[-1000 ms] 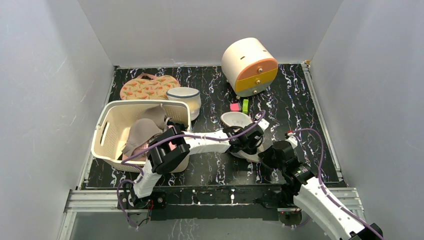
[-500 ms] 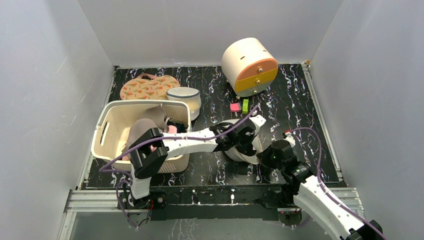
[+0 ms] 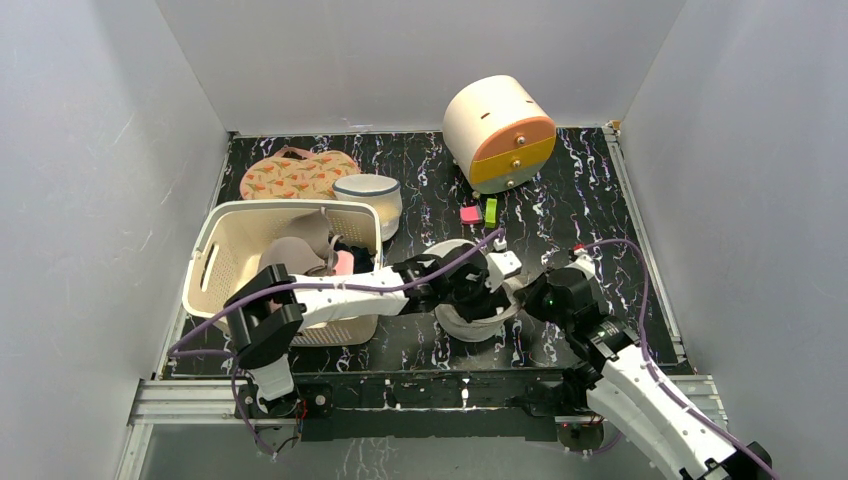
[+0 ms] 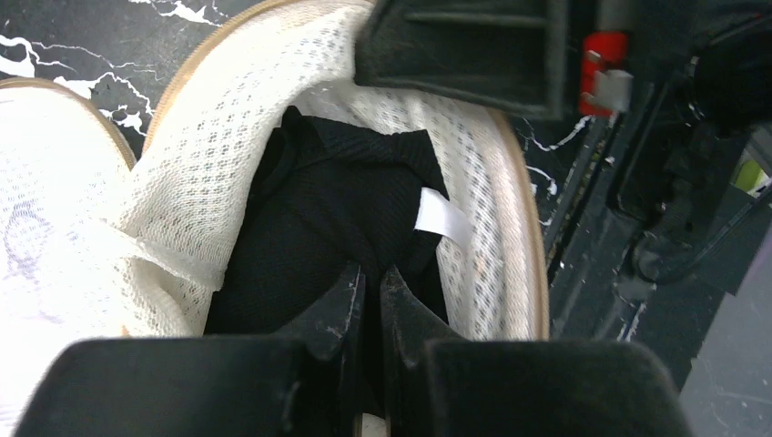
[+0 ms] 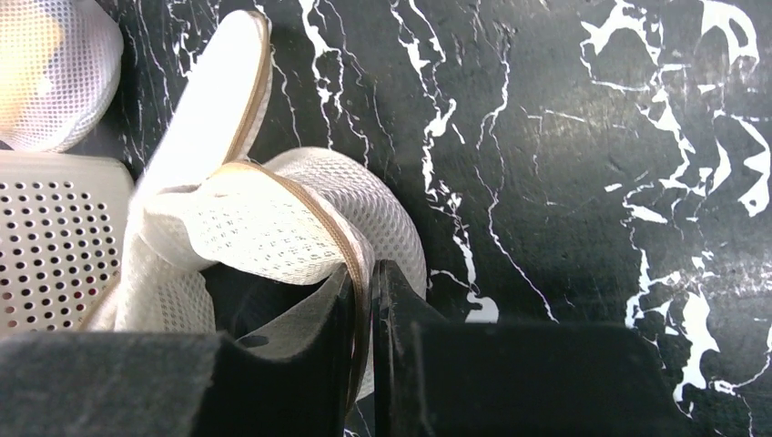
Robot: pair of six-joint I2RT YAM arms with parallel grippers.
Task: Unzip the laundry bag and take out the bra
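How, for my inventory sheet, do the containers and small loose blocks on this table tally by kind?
Mesh laundry bags: 2
Laundry basket: 1
Floral pouch: 1
Drawer box: 1
Small blocks, pink block and green block: 2
Total: 7

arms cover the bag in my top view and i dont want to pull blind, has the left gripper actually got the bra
observer: yes. In the left wrist view the left gripper is shut, with its fingertips pinched into the black bra, which lies inside the open laundry bag near a white tag.
operator: ok and whats the right one doing, cant see its fingers either
observer: in the right wrist view the right gripper is pinched on the bag's tan zip rim, so it holds the mesh, not the bra.
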